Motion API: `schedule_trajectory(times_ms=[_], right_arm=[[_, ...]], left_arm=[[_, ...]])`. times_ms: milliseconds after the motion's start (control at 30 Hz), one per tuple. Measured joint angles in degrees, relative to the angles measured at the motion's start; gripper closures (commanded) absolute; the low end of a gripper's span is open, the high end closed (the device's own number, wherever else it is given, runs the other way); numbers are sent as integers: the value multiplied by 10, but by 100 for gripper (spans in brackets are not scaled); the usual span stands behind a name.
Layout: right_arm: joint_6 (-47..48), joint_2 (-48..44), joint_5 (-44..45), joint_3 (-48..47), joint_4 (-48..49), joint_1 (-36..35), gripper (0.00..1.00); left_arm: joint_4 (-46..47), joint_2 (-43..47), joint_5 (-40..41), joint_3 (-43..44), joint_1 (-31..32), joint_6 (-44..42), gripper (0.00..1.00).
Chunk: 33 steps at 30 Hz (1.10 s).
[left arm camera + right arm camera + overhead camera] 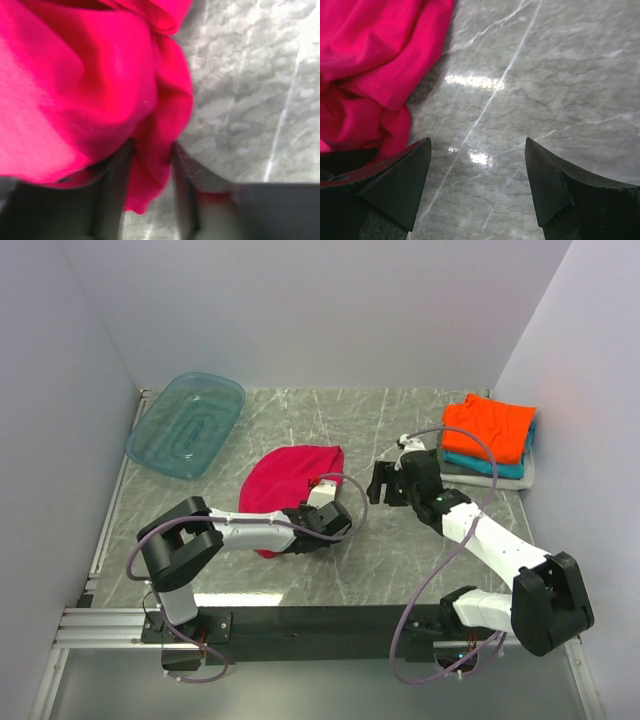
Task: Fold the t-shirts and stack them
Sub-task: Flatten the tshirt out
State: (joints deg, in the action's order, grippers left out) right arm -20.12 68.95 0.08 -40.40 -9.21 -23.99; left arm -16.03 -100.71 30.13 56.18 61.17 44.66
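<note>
Left gripper (149, 150) straddles a right-edge fold of the crimson-magenta t-shirt (288, 476), clamping not discernible; right gripper (477, 143), released and empty, should pinch the neighbouring hem before lifting evenly.

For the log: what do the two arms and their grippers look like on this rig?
Both the left arm and the right arm have white link tubes between chunky black joint housings. A lilac cable loops loosely along each. The left gripper and right gripper have plain matte black fingers; the right's taper to wedge tips. No markings are readable.
</note>
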Motion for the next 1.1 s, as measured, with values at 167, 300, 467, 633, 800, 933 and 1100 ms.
schedule_trajectory(times_ms=[167,300,467,633,800,933,1100], right_arm=[[-3,31,-2,-1,7,-28,19],[-6,60,-4,-12,8,-47,19],[-11,99,-13,-48,18,-81,19],[-16,160,-32,-104,37,-123,20],[-21,230,-42,-158,49,-151,20],[-19,304,-34,-217,48,-167,21],[-16,368,-12,-249,35,-173,24]], left_arm=[[-22,7,38,-5,0,16,99],[-90,88,57,-29,-3,19,100],[-105,269,45,-33,-39,11,99],[-99,378,22,-54,-103,4,99],[-120,398,3,-82,-121,-1,99],[-138,413,0,-85,-129,0,99],[-154,438,1,-85,-140,0,100]])
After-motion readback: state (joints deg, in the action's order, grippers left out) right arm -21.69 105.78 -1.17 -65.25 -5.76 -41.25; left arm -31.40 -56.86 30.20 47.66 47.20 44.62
